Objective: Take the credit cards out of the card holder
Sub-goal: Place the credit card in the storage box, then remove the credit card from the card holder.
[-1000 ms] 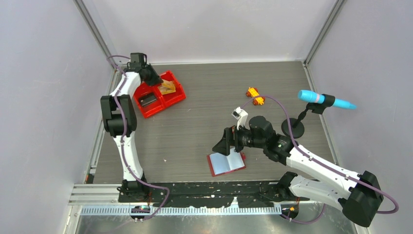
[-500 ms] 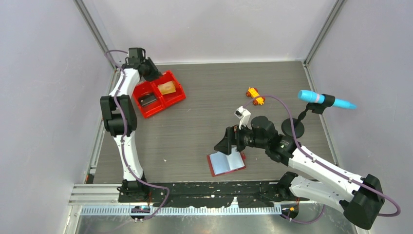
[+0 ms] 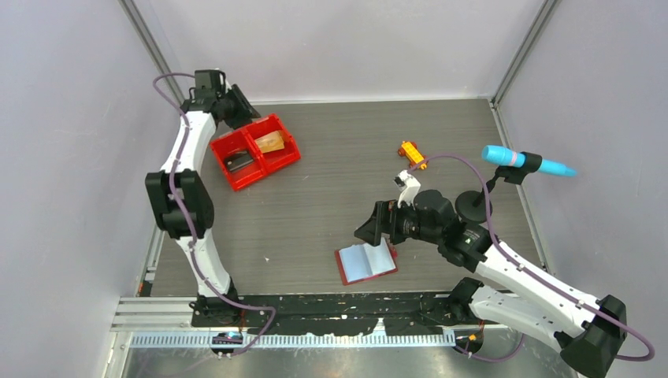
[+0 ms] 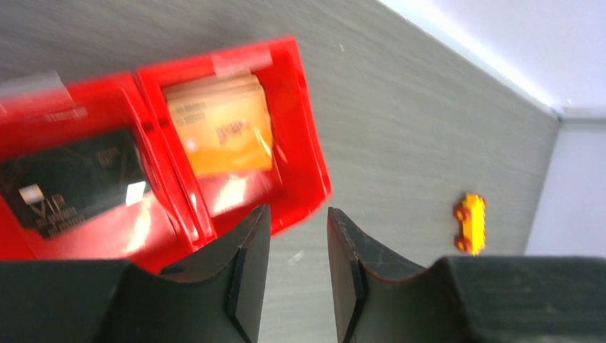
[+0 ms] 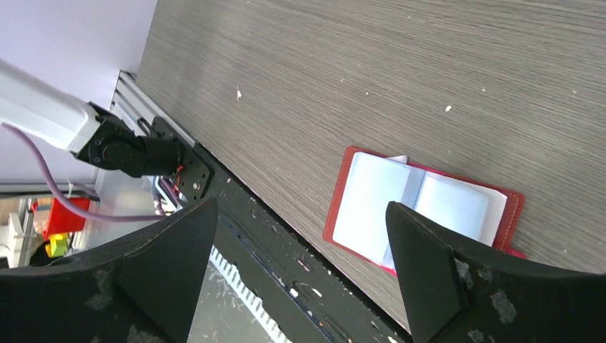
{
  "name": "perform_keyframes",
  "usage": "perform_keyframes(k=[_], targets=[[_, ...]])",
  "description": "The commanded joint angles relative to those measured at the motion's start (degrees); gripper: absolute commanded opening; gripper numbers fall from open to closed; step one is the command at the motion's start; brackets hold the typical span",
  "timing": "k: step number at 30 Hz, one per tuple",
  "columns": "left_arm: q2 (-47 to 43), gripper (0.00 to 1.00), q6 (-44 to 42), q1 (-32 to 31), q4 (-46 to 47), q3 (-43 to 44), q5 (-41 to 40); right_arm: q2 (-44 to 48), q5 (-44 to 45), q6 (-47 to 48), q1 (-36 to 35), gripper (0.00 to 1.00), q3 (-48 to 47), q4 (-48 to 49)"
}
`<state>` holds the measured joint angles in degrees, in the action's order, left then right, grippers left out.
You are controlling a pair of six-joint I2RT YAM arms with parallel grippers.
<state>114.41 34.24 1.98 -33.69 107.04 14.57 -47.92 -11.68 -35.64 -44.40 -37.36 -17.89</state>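
Several cards already lie in the red bin (image 4: 307,143) at the far left of the counter (image 3: 354,142), an orange-yellow card (image 4: 221,132) and others in one compartment and a dark card (image 4: 68,179) in the other, apparently sorted there once clear of the wallet. The left gripper (image 4: 294,275) hangs just above the bin's far wall, its jaws a narrow gap apart and holding nothing; the cards sit beyond its fingertips. Near the counter's front edge the card holder (image 5: 421,207) lies spread open and flat, pale blue sleeves up, seemingly left that way so its pockets can be reached. The right gripper (image 5: 300,268) hovers over it with jaws spread wide and empty, the holder showing between them. Whether any sleeve still holds a card cannot be told.
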Motion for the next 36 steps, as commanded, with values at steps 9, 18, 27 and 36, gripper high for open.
perform_keyframes(k=[9, 18, 27, 36], targets=[[-23.2, 0.40, -2.0, -6.4, -5.1, -22.8, 14.2, 5.6, 9.0, -3.3, 0.2, 1.00, 3.8, -6.5], [-44.3, 0.45, -6.0, -12.0, -7.8, -40.3, 20.8, 2.6, 14.2, -5.4, -3.4, 0.93, 6.7, -5.1], [-59.7, 0.67, -10.4, -12.2, -9.6, -55.6, 21.8, -12.0, 26.0, -8.9, -16.9, 0.93, 2.2, -1.5], [-63.3, 0.99, -12.1, -12.2, -9.6, -58.6, 21.2, -26.1, 30.0, -12.8, -23.0, 0.92, -3.6, 0.6]])
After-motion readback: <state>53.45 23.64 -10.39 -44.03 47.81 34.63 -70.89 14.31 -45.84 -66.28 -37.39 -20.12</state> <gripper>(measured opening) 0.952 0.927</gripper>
